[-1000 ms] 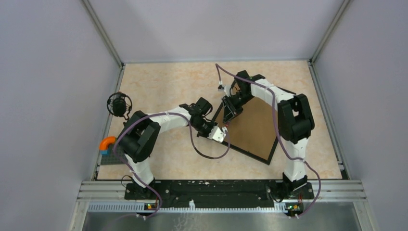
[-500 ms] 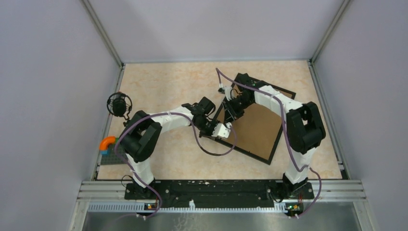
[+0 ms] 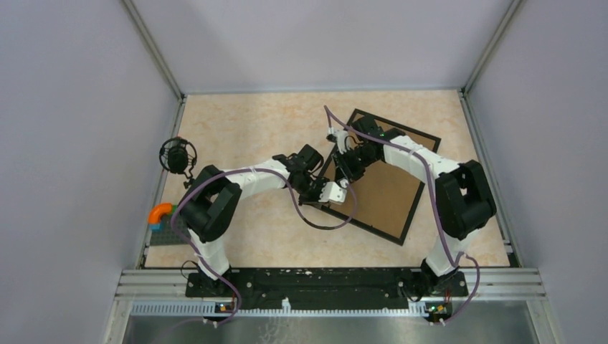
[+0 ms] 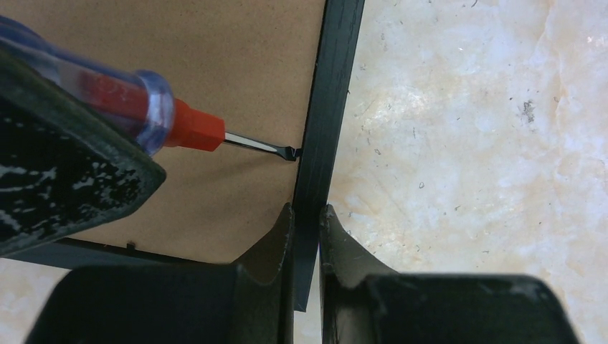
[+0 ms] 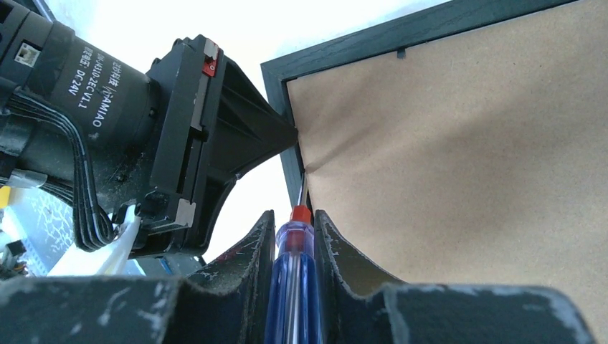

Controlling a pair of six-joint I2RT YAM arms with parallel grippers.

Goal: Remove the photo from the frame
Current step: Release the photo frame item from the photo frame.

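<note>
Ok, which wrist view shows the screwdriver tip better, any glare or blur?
Left wrist: evenly lit, screwdriver tip sharp against the frame. Right wrist: table blown out white, tip thin and dim in shadow. Top external: tip too small to see.

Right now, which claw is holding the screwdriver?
The right gripper holds the blue-handled screwdriver; the left gripper pinches the black edge of the frame instead.
</note>
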